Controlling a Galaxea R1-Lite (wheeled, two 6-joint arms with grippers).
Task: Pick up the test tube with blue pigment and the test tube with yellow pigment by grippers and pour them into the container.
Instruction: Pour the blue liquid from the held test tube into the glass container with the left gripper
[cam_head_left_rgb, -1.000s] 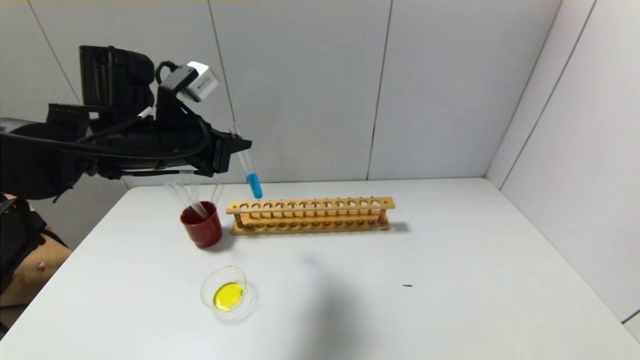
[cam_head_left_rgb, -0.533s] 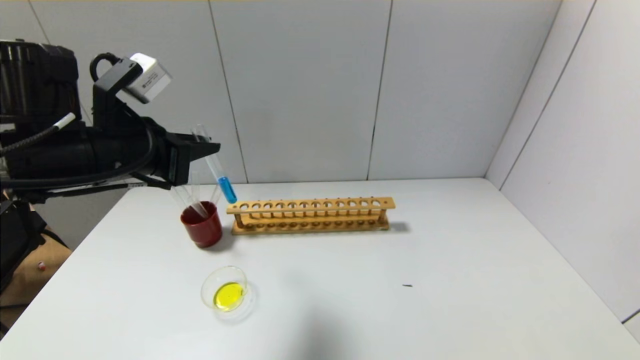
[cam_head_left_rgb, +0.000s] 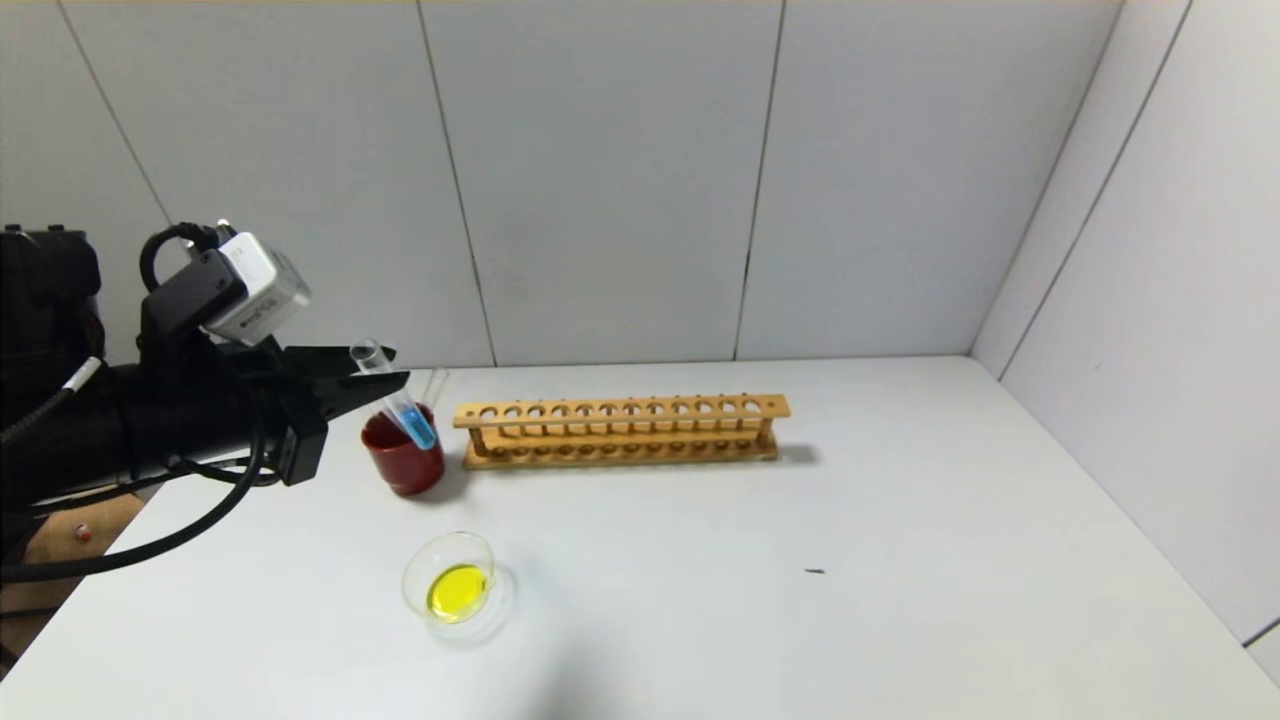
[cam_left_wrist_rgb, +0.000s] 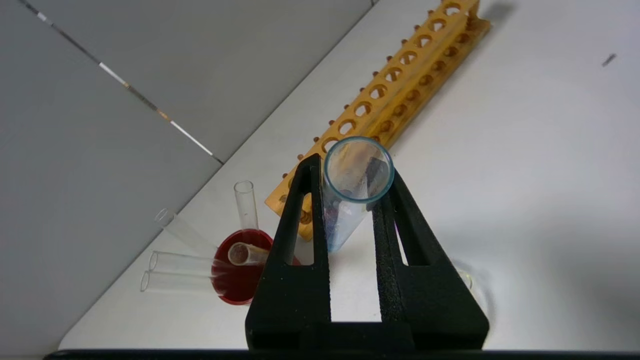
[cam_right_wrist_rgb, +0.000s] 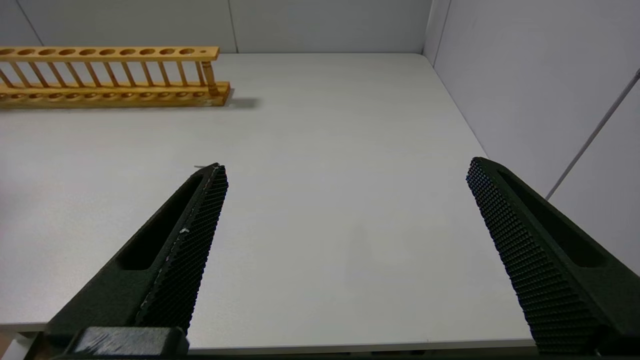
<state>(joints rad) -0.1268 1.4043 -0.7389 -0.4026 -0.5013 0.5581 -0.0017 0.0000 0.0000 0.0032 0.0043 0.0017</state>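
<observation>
Left gripper (cam_head_left_rgb: 385, 385) clamped on blue tube (cam_head_left_rgb: 400, 405) above red cup (cam_head_left_rgb: 403, 462); next: carry to glass dish (cam_head_left_rgb: 452, 583), tip out

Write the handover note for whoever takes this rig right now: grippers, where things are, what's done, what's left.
Left gripper: shut on the test tube with blue pigment, tilted above the red cup, blue liquid still in it.
Right gripper: open, empty, parked over bare table.
Container: near the front of the table, already holds yellow liquid.
Wooden rack: no tubes in it. Several colourless tubes lean in the red cup.
Done: yellow poured, judging by the dish; blue tube picked up.
Left: carry the blue tube to the container and pour.
</observation>
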